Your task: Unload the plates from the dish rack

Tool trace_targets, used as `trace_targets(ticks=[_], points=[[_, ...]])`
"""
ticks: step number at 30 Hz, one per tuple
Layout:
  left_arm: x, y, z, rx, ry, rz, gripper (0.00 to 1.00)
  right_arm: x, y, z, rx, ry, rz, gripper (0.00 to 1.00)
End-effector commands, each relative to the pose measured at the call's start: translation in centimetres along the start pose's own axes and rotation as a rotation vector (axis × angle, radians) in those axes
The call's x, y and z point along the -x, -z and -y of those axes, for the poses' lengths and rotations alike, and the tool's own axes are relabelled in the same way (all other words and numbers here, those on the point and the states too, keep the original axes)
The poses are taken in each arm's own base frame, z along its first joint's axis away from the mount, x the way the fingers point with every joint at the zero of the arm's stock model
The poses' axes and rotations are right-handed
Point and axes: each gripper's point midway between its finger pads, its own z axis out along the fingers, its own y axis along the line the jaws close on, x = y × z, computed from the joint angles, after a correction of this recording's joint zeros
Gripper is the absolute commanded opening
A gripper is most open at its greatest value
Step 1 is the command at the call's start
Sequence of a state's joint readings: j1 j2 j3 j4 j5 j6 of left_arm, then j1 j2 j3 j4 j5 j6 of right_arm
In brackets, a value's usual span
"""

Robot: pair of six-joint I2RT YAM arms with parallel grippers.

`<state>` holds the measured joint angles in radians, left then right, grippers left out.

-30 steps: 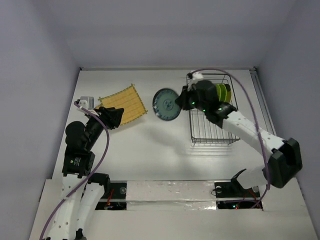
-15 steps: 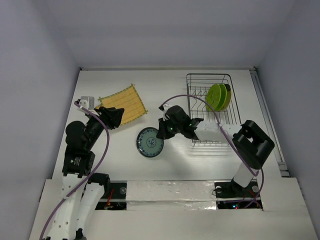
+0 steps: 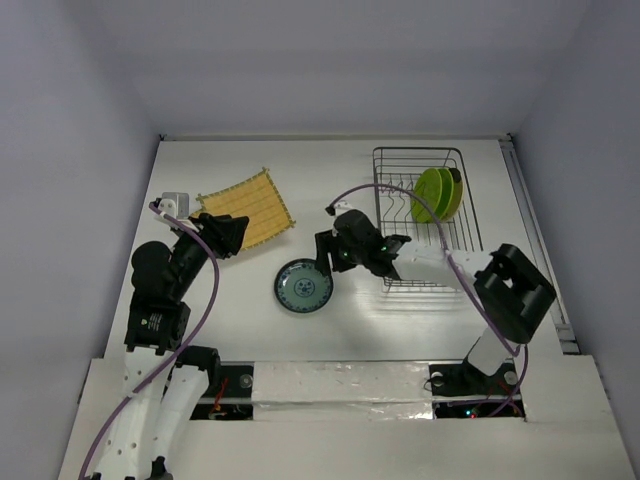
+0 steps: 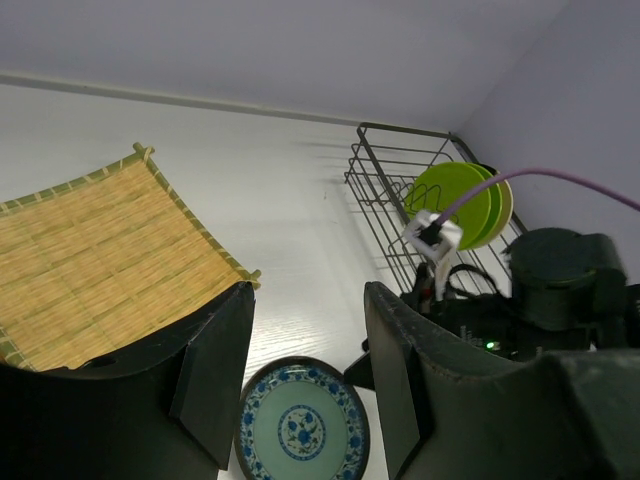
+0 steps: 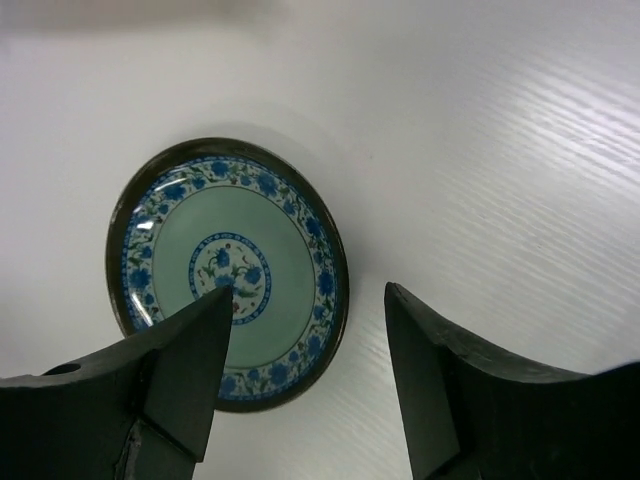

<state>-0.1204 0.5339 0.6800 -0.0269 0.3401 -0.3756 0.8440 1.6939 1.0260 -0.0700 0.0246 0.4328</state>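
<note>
One plate with a blue flower pattern (image 5: 230,270) lies flat and face up on the white table (image 3: 250,330), in front of the dish rack (image 3: 425,265) and off its left side, apart from the wire. The right gripper (image 5: 308,300) hangs just over this plate with its jaws spread wide and nothing between them. In the wrist view, one finger covers the plate's middle, the other stands over bare table past the rim, and the rim's nearer edge falls in the gap. We cannot tell whether a fingertip touches the plate. From above, the gripper sits at the plate's far right edge, between plate and rack.

Being round, the plate has no long axis; its hollow faces straight up.

Three green plates (image 3: 437,194) stand on edge in the far right part of the rack, one close behind another, their faces turned toward the left side of the table and leaning slightly.

The left gripper (image 4: 307,300) is well apart from them, at the near corner of a bamboo mat (image 3: 250,205), jaws open and empty.
</note>
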Motion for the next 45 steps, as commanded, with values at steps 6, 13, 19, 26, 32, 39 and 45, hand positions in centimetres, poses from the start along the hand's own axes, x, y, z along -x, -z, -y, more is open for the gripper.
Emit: trace_targets(ticks=[6,13,19,26,32,39,45], points=[[1.0,0.0,0.4,-0.019,-0.013,0.045,0.45,11.3,11.0,3.0,-0.236,-0.006,0.372,0.42],[1.1,0.1,0.5,-0.022,-0.015,0.050,0.45,14.9,18.0,17.1,-0.614,-0.169,0.506,0.03],[1.1,0.1,0.5,-0.023,-0.017,0.049,0.45,15.6,18.4,23.3,-0.767,-0.222,0.482,0.41],[1.1,0.1,0.6,-0.029,-0.016,0.048,0.45,15.4,16.9,27.6,-0.851,-0.243,0.414,0.41],[1.1,0.1,0.6,-0.028,-0.016,0.049,0.45,14.6,15.4,29.1,-0.898,-0.255,0.361,0.39],[1.1,0.2,0.7,-0.033,-0.017,0.049,0.45,14.2,13.5,30.3,-0.909,-0.261,0.323,0.25],[1.0,0.1,0.6,-0.032,-0.016,0.047,0.45,15.8,16.4,29.6,-0.932,-0.251,0.386,0.00]])
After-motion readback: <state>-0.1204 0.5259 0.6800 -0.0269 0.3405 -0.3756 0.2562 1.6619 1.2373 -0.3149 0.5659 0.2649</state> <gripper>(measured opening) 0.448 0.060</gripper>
